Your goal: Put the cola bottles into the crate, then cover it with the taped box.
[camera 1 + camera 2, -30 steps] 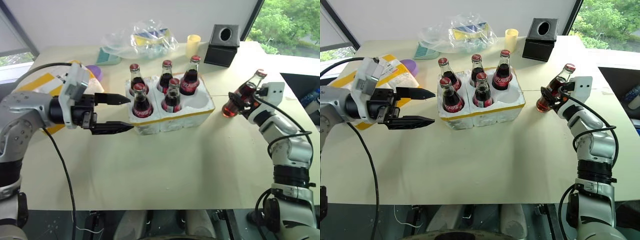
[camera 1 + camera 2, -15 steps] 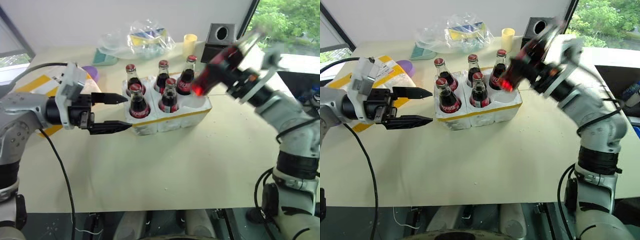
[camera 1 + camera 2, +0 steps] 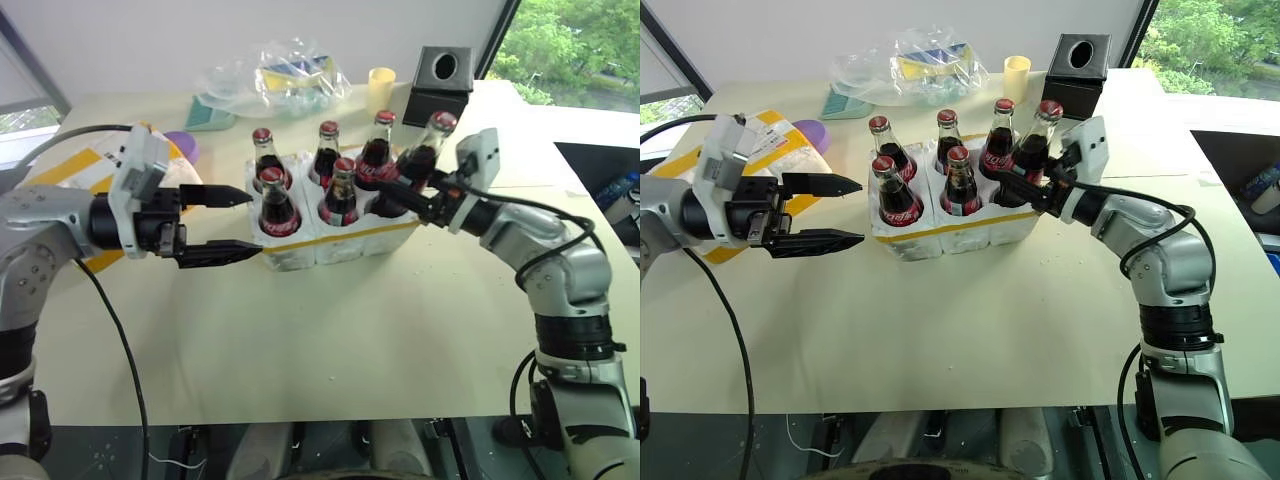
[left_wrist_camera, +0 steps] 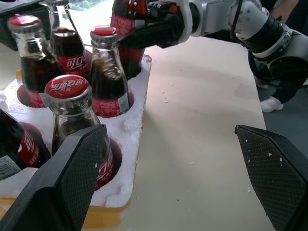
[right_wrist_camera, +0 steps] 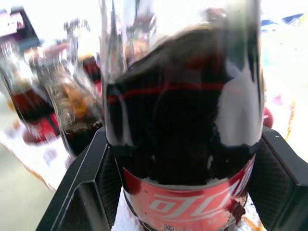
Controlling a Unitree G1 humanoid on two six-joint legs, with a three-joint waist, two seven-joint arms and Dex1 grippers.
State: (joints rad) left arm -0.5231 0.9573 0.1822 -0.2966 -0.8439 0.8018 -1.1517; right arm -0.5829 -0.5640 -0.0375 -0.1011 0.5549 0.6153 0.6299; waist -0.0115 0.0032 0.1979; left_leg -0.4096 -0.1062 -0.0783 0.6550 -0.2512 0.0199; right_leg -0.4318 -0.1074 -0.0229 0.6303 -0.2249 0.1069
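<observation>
five small glass cola bottles point(image 3: 960, 180) already stand in the white styrofoam crate point(image 3: 970, 228) as the right end effector point(image 3: 1025, 190), pinching the sixth bottle point(image 3: 1034, 150), has swung it over the last well; left end effector point(image 3: 830, 212) spread.

Cola bottles point(image 3: 961, 180) showing dark liquid, red labels, red caps. Crate point(image 3: 970, 232) showing white foam, yellow rim tape. Taped box point(image 3: 775, 140) showing yellow stripes on white.
</observation>
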